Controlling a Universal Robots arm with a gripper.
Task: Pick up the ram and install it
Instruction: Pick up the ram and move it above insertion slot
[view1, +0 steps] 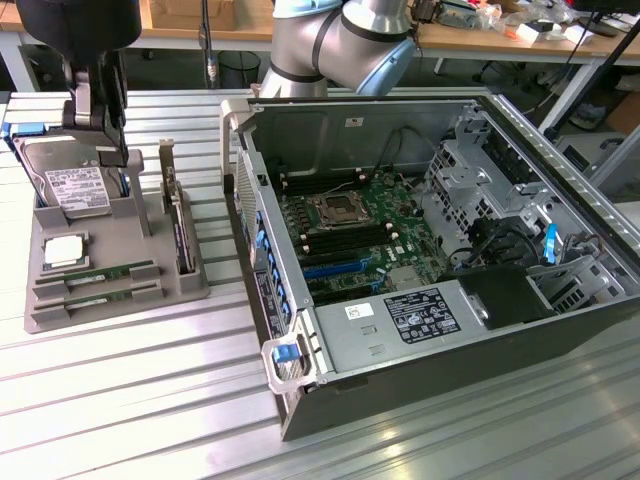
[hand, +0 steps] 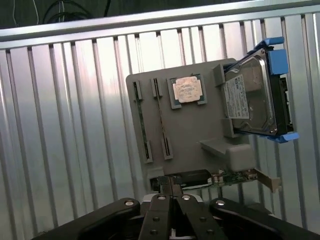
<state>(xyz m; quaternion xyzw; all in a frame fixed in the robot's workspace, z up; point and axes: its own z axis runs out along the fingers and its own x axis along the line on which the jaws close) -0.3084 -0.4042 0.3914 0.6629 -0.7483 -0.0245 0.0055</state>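
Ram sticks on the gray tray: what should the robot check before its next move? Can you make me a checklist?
1. Both ram sticks lie in the tray: ok.
2. Claw open for grabbing: not ok, shut and empty.
3. Claw at the ram sticks: not ok, it is by the hard drive.
4. Computer case open: ok.
5. Memory slots free: look empty, ok.

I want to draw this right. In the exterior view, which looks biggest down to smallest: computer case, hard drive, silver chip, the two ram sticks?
1. computer case
2. hard drive
3. silver chip
Unranked: nearer ram stick and farther ram stick look alike. Both are longer but much thinner than the chip.
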